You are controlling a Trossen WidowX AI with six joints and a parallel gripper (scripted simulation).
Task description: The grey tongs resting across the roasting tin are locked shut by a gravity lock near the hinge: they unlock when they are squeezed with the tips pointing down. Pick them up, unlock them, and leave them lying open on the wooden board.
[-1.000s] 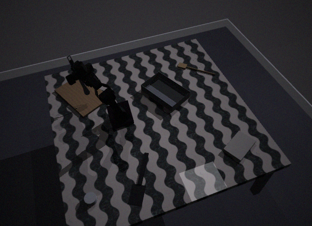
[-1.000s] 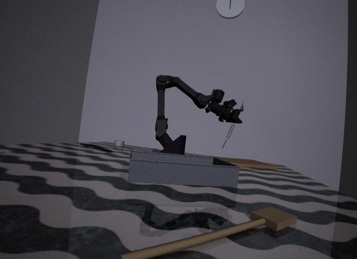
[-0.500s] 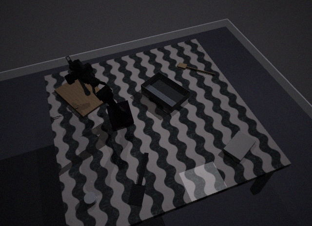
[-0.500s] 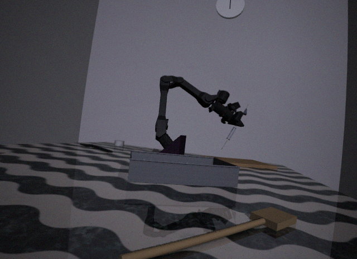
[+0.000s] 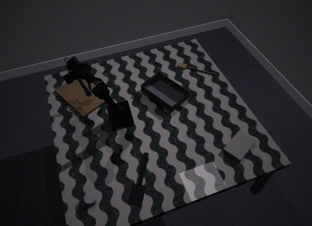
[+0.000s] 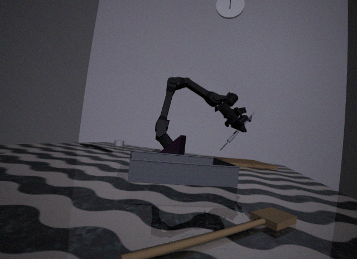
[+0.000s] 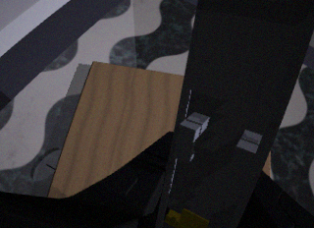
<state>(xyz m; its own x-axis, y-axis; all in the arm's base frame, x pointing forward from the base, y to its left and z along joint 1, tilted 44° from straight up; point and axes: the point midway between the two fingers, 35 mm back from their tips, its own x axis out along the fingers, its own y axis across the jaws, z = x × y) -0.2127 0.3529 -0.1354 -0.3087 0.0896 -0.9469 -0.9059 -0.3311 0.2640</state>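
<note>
My gripper (image 5: 72, 64) (image 6: 245, 125) (image 7: 198, 145) is shut on the grey tongs (image 6: 231, 137) (image 5: 85, 89) and holds them in the air near the wooden board (image 5: 66, 94) (image 6: 250, 163) (image 7: 118, 115). The tongs slant in the exterior view, one end low to the left and the other sticking out above my fingers. Their arms look close together there. Which end is the hinge, and the state of the lock, I cannot tell. A dark broad part fills much of the wrist view. The roasting tin (image 5: 156, 99) (image 6: 181, 172) has nothing across it.
A wooden mallet (image 5: 182, 65) (image 6: 274, 217) lies beyond the tin. A grey block (image 5: 239, 145), a pale translucent square (image 5: 203, 180), a black spatula-like tool (image 5: 136, 194) and a small white cylinder (image 5: 90, 197) (image 6: 119, 143) are at the front. My arm's base has a dark purple wedge (image 5: 121, 119) (image 6: 178, 147).
</note>
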